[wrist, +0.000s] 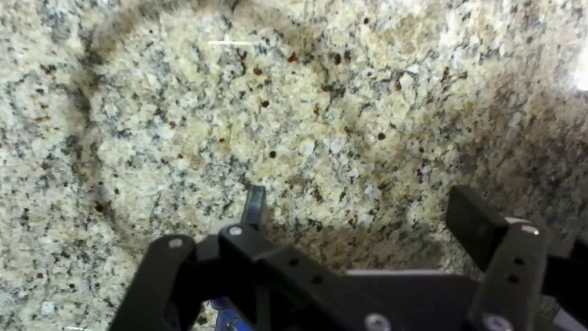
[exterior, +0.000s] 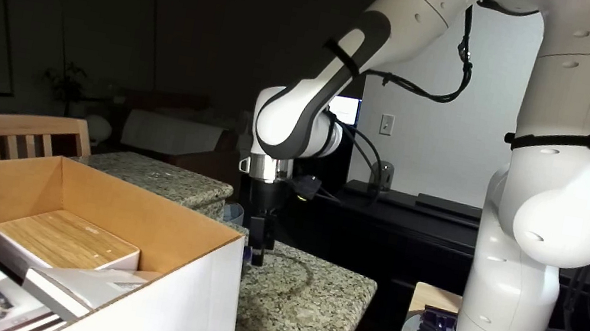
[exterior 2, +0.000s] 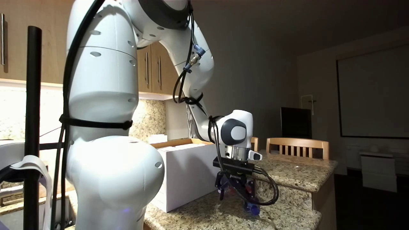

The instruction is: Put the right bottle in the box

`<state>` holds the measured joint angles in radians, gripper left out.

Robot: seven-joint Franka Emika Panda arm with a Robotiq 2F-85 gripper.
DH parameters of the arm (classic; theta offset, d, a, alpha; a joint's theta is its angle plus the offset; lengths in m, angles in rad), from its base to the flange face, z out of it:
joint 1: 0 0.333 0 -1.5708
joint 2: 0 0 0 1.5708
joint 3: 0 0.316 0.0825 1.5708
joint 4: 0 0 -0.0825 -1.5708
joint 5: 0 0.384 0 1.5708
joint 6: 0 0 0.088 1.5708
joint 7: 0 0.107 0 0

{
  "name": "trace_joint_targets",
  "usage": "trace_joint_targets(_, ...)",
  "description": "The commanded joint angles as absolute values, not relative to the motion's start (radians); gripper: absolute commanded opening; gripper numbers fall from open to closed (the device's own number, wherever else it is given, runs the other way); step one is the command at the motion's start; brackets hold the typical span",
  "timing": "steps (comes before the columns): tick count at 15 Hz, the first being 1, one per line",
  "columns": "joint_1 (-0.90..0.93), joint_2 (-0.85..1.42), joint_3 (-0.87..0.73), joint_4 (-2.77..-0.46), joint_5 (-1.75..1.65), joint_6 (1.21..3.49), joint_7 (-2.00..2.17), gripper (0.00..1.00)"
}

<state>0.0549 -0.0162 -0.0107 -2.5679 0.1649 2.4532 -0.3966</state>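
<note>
In the wrist view, the fingers of the gripper (wrist: 356, 195) are spread wide apart, with only the speckled granite counter (wrist: 312, 119) framed between their tips; beyond them, open surface is extended toward the far side. At the near left, a blue patch (wrist: 229, 320) is partly covered by the linkage.

In an exterior view, the box (exterior: 200, 299) is placed at the near left with its top uncovered, a wood-topped carton (exterior: 67, 238) being held inside. Its right corner is set just left of the downturned fingers, and room is narrowed there; to the right and near, open counter is continued to its edge. At the far left, a raised ledge (exterior: 167, 179) is seen.

In an exterior view, the right bottle (exterior 2: 251, 207) is located on the counter, outside the box, at the lower right of the gripper and partly hidden by a finger; whether it is touched cannot be told. It appears to be laid on its side: the blue cap (exterior 2: 255, 210) is turned toward the near right, and the long axis seems directed back toward the far left, most of the body being covered. Free space is left near and right; the far side is bounded by the ledge.
</note>
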Motion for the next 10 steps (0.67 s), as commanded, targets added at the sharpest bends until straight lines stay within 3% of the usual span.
trace_joint_targets(1, 0.044, -0.011, 0.0, -2.562, 0.164, 2.448, -0.398, 1.0)
trace_joint_targets(10, 0.04, 0.093, 0.003, -2.478, 0.07, 2.569, -0.391, 1.0)
